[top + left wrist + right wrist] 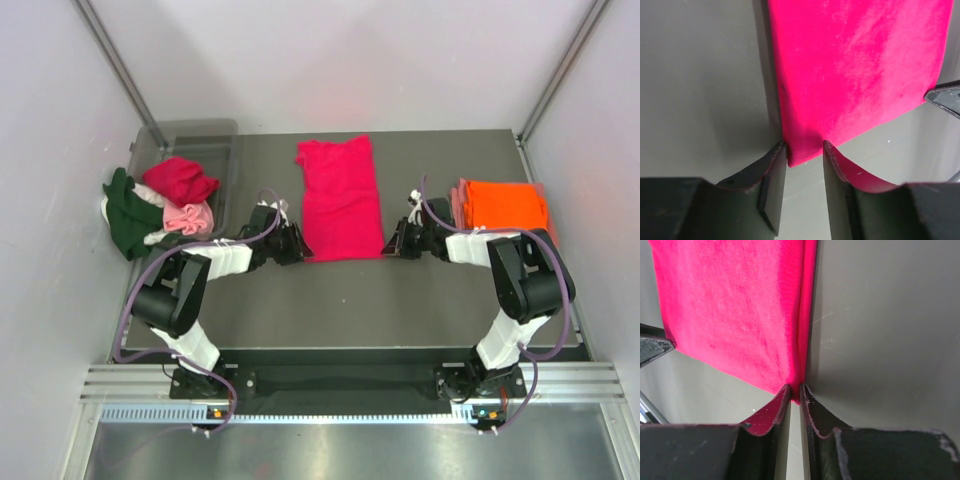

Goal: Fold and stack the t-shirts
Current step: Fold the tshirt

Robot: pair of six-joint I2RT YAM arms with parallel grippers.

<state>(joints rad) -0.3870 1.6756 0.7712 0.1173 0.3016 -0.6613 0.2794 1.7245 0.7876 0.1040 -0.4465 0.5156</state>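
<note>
shirt: the folded red shirt (340, 200) lies flat on the table (350, 300) as one long strip, just right of the grey bin (190, 132) and not touching it.
long axis: it runs parallel to the bin's long side, away from the arm bases. The short near hem faces the bases.
corners: we have both near corners at the jaws, one on the bin side and one on the side away from the bin.
left gripper (804, 145): at the bin-side corner. The jaws are partly apart and straddle the corner tip, with cloth between the fingers. We see no firm pinch.
right gripper (795, 387): at the corner away from the bin. The jaws are almost together with the folded edge nipped between the tips, so we read it as holding the shirt.
nearer arm: neither. Each sits at its own corner and reaches inward along the hem.
next move (our guess): lift the near hem and carry it along the long axis to the far hem. That needs both corners held level, so the left pinch has to land first.
risk: a missed left grip would skew the strip towards the bin.
stack: the orange shirt (505, 205) lies folded beyond the red shirt, well apart from the bin.
heap of shirts (165, 205): dark red, pale pink and dark green, bunched at the bin's near end and not yet folded.
</note>
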